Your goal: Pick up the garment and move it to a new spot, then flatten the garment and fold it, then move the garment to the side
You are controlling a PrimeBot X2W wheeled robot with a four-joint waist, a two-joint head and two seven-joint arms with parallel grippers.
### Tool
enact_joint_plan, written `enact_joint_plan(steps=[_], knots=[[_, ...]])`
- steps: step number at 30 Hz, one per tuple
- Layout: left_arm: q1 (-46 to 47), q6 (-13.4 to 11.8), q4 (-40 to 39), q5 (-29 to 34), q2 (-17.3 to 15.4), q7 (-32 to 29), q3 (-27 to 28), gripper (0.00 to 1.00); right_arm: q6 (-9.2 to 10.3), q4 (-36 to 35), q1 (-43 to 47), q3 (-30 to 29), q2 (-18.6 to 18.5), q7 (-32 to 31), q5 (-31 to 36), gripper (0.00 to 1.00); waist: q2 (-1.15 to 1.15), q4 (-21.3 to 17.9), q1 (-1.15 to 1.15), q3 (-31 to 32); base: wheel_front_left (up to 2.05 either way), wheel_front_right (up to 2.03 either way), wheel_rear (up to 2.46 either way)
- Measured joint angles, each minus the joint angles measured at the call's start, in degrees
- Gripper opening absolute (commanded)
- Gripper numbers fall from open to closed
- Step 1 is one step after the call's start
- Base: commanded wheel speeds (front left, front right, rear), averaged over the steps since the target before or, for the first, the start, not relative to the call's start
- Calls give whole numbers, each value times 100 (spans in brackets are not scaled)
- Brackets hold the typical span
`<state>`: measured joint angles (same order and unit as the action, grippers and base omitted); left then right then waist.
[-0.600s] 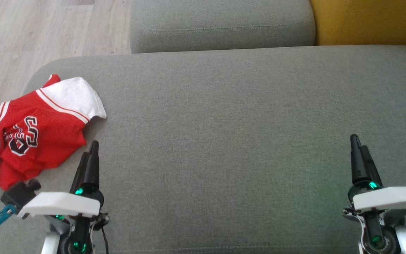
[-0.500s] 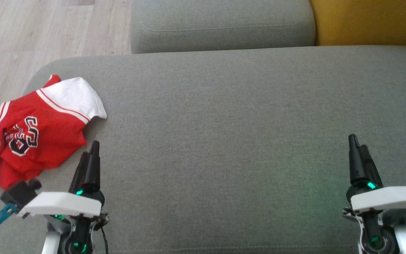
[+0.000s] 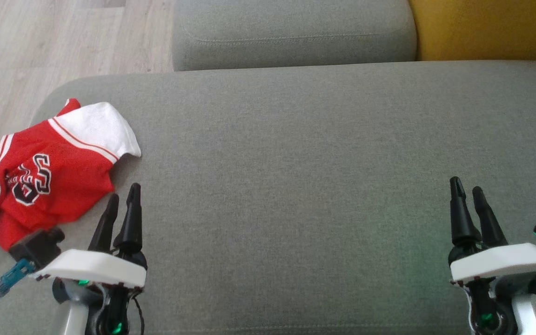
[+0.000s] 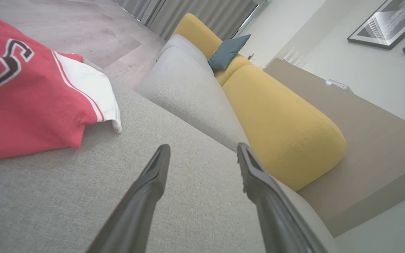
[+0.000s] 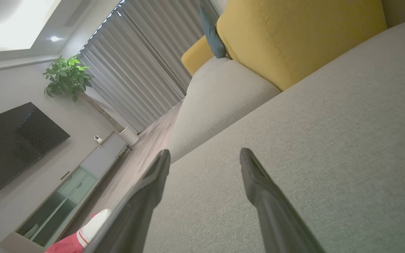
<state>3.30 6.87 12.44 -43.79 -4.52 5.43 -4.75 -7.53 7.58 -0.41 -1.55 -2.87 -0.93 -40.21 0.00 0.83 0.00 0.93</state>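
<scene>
Both grippers have turned at the wrist since the earlier frame, so each now shows two dark fingers apart instead of one overlapped pair, and each has edged slightly inward. The left gripper (image 3: 123, 191) stands spread and empty over the wide grey fabric sofa seat (image 3: 296, 163), its tips just beside the near edge of the crumpled red-and-white mesh jersey with black lettering (image 3: 49, 172). The right gripper (image 3: 466, 184), likewise spread and empty, hovers well apart from it at the seat's other end. The jersey lies bunched at the seat's left end, with white cloth spilling over the rounded edge towards the pale wood floor (image 3: 40, 42). A shallow pinch would likely catch one layer only, and a sideways nudge could push the heap off the edge. The dark camera block (image 3: 35, 244) on the left wrist sits close to the cloth and might snag it. A grey back cushion (image 3: 291, 32) and a yellow cushion (image 3: 486, 28) lie beyond; nothing blocks the seat's middle.
</scene>
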Motion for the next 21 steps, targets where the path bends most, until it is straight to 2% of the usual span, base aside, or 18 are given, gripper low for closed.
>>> enact_joint_plan(steps=[21], knots=[[35,-40,26,1466,-64,335,-170,100,0,-145,121,105,23,179,1516,100,0,27,0,18,0,0,0]])
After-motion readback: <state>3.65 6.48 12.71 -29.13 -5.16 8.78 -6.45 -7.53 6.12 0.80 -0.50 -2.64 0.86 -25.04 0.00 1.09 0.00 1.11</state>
